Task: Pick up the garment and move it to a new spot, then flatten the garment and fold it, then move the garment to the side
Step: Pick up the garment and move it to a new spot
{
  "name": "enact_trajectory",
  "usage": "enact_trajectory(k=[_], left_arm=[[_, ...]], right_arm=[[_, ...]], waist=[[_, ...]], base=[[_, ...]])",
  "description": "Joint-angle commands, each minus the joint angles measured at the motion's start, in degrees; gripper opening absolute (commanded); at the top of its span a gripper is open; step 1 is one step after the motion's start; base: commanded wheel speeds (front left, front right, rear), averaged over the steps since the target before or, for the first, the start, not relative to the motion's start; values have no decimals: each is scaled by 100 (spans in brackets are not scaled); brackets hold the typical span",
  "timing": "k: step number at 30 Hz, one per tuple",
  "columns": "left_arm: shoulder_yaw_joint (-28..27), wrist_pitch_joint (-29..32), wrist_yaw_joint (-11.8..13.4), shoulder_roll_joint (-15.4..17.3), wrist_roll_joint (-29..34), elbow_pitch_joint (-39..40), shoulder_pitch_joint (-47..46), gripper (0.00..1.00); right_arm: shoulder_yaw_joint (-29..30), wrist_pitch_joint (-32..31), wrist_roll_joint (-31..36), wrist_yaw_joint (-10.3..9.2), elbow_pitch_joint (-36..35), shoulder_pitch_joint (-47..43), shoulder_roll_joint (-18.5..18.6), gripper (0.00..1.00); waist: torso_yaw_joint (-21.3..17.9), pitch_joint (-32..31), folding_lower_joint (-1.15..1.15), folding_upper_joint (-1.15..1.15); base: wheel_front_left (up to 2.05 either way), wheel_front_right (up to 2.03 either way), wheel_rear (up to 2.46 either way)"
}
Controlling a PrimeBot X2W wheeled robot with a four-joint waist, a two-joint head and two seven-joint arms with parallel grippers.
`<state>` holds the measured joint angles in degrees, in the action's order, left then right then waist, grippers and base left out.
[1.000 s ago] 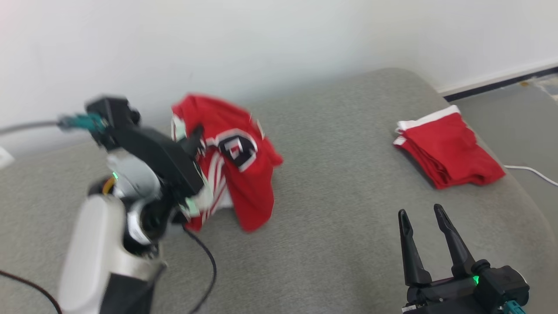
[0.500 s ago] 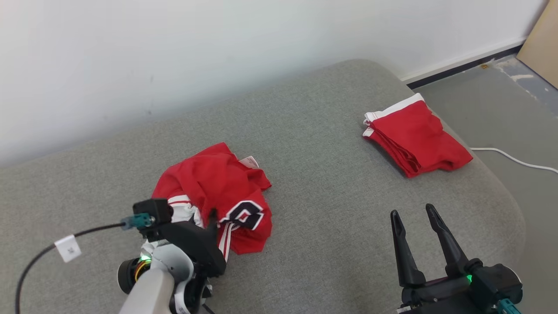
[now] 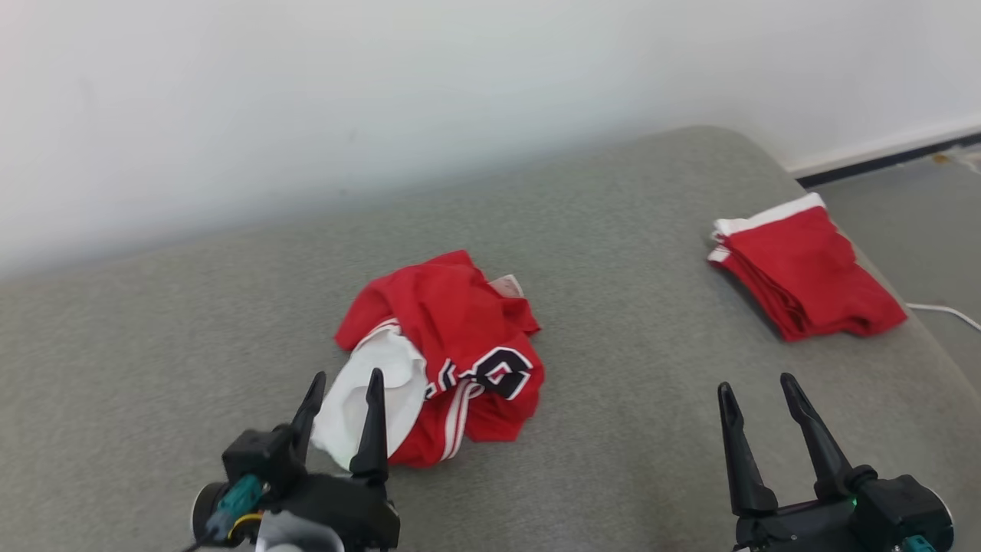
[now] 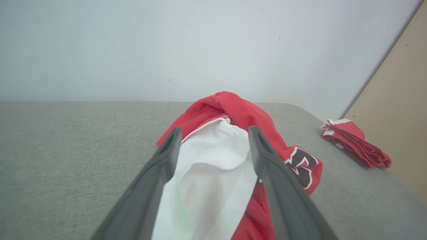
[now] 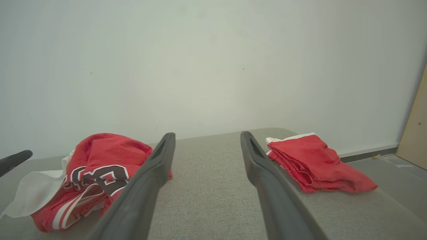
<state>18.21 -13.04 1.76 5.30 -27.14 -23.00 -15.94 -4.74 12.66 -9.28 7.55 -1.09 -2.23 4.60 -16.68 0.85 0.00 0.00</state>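
The garment [image 3: 452, 337] is a red jersey with white stripes, a black number and a white inner side, lying in a crumpled heap on the grey cushion [image 3: 613, 253]. My left gripper [image 3: 346, 376] stands open at the heap's near left edge. In the left wrist view the garment [image 4: 233, 110] shows its white part between and beyond the spread fingers of the left gripper [image 4: 215, 130], ungripped. My right gripper [image 3: 756, 383] is open over bare cushion at the lower right, holding nothing. The right wrist view has the right gripper [image 5: 207, 134] and the garment [image 5: 110, 150] to its left.
A folded red garment with white trim [image 3: 812, 268] lies at the cushion's far right, near its edge. Beyond that edge are grey floor and a white cable [image 3: 943, 310]. A white wall runs behind. A tan board [image 4: 400, 116] leans at the right.
The left gripper opened and let go of the garment, which dropped from hanging into a heap on the cushion. The left arm drew back low. The camera shifted; the right gripper stayed open.
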Motion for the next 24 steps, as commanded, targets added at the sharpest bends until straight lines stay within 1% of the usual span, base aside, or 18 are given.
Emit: enact_trajectory(k=[1, 4, 6, 8, 9, 13, 16, 20, 24], left_arm=[[-40, -99, 35, 45, 113, 193, 202, 100], [-137, -205, 105, 134, 311, 614, 567, 100], [-301, -218, 176, 171, 457, 897, 794, 100], [-525, -213, 200, 127, 559, 1205, 1019, 100], [-525, -213, 200, 127, 559, 1205, 1019, 100], [-877, -215, 11, 44, 617, 1510, 1441, 100], [-1163, -216, -134, 7, 788, 1677, 1709, 100], [-1430, -216, -282, 47, 1009, 1553, 1994, 100], [-1604, -217, -534, 117, 1261, 1313, 2164, 100]], right_arm=[[25, -5, 37, -16, -5, -66, 47, 100], [75, -22, 56, -16, 46, -103, 109, 100], [72, -11, 59, -16, 103, -91, 137, 100], [112, 15, 57, -16, 175, -94, 142, 100], [112, 15, 57, -16, 175, -94, 142, 100], [201, 88, -13, -16, 421, -164, 144, 100], [291, 143, -31, -16, 615, -199, 151, 100], [340, 197, -40, -16, 855, -235, 166, 100], [358, 237, -13, -16, 1098, -263, 200, 100]], waist=[[340, -87, 0, 0], [604, -121, 0, 0], [734, -141, 0, 0], [856, -161, 0, 0], [856, -161, 0, 0], [1071, -219, 0, 0], [1203, -260, 0, 0], [1313, -312, 0, 0], [1430, -355, 0, 0]], base=[[0, 0, 0], [0, 0, 0], [0, 0, 0], [0, 0, 0], [0, 0, 0], [0, 0, 0], [0, 0, 0], [0, 0, 0], [0, 0, 0]])
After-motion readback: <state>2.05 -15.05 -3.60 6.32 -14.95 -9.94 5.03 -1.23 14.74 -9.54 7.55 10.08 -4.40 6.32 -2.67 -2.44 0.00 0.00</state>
